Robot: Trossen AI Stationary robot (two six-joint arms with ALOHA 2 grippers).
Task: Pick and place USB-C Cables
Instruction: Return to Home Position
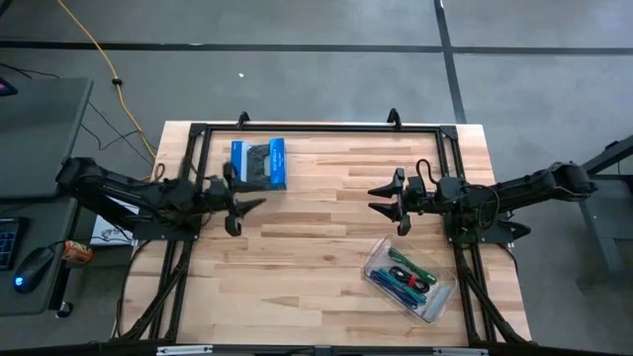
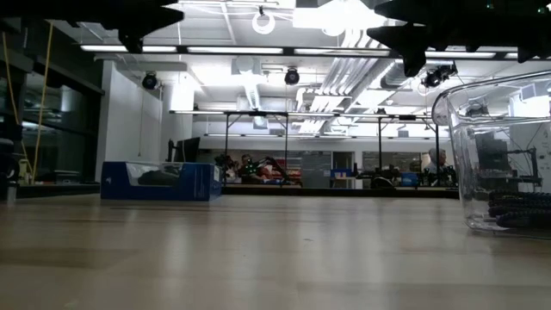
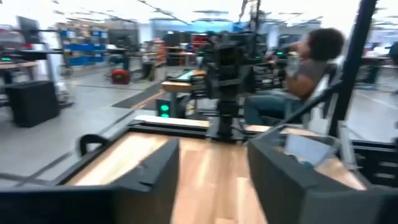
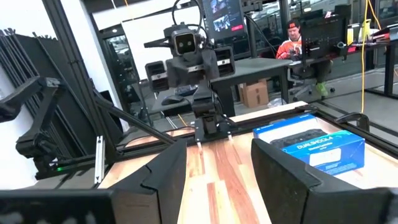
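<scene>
Closest in, the dark fingers (image 3: 149, 183) of my left hand (image 1: 247, 204) stand partly open with only bare wood showing between them. The right hand (image 1: 384, 201) is the same, partly open and gripping nothing. Both hang above the pale wooden bench (image 1: 316, 287), facing each other across its middle and well apart. I judge this a resting pose for the right hand only. No loose cable shows on the boards, so nothing calls for a grip, and open fingers held clear of the surface cannot snag anything.

Beside my right arm, on the right side of the bench, lies the clear rectangular plastic bin (image 1: 374, 259), set at a slant. The USB-C cables (image 1: 407, 279), short thin bundles, lie heaped inside it. That spot is within the right arm's easy reach, which I take to be why the bin sits there. By colour I make out one green, one blue-teal and one dark with a touch of red. That makes three I am sure of; a fourth I cannot separate from the tangle.

Farther off, at the far left of the bench near my left hand, lies a flat blue cardboard box (image 1: 259, 163) picturing a black gamepad. It is no cable, so I judge it has no place in the bin. Beyond the bench a thin yellow cord (image 1: 116, 79) trails over the grey floor, and a seated person (image 3: 298, 68) shows in the room behind.

Counted: two hands, both empty; one bin; one box; one cord.
</scene>
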